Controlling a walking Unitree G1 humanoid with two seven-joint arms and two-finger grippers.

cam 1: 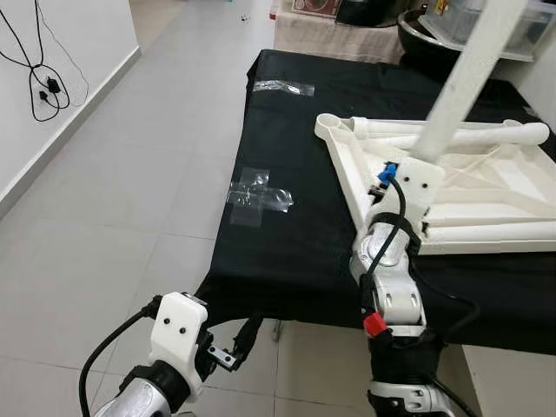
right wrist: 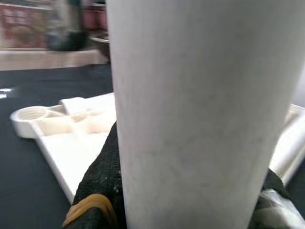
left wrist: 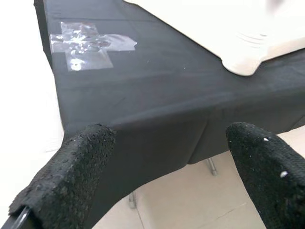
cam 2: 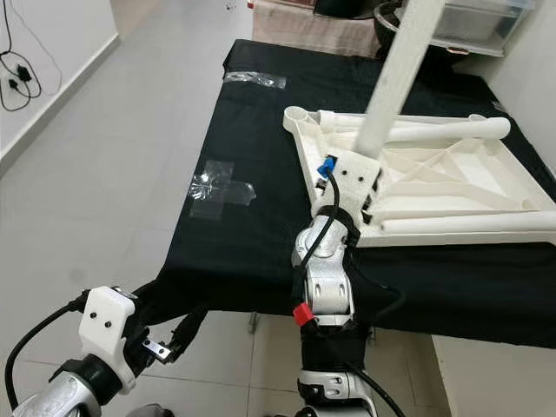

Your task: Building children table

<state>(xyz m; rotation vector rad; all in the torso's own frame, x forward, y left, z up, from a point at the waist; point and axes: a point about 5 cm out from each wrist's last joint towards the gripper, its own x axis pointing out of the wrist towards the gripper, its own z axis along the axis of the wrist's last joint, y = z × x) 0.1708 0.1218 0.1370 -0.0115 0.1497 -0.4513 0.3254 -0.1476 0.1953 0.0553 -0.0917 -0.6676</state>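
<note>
Children's table top (cam 1: 486, 187), white plastic, lies upside down on a work surface draped in black cloth (cam 1: 295, 217), toward the surface's right side, with its ribbed underside facing up. A round threaded socket (cam 1: 328, 122) shows at its far left corner. Two loose white legs (cam 1: 486, 135) lie flat across the underside, one near the far edge and one near the front edge.

A third white table leg (cam 1: 465, 74) stands tilted above the top's near left corner, rising up and to the right. The right gripper (cam 1: 423, 165) is closed on this leg low down; the right wrist view shows black finger pads (right wrist: 102, 181) pressed against the tube on both sides.

The step in hand looks like fitting this leg into a corner socket. The next move likely calls for bringing the leg upright, lining its lower end with a socket, then pressing or twisting it home. Whether the end already sits in a socket is hidden by the gripper.

The left gripper (cam 1: 234, 347) hangs low, just before the cloth's front left corner, fingers spread apart and holding nothing. Clear tape patches (cam 1: 259, 198) are stuck to the cloth left of the table top.
</note>
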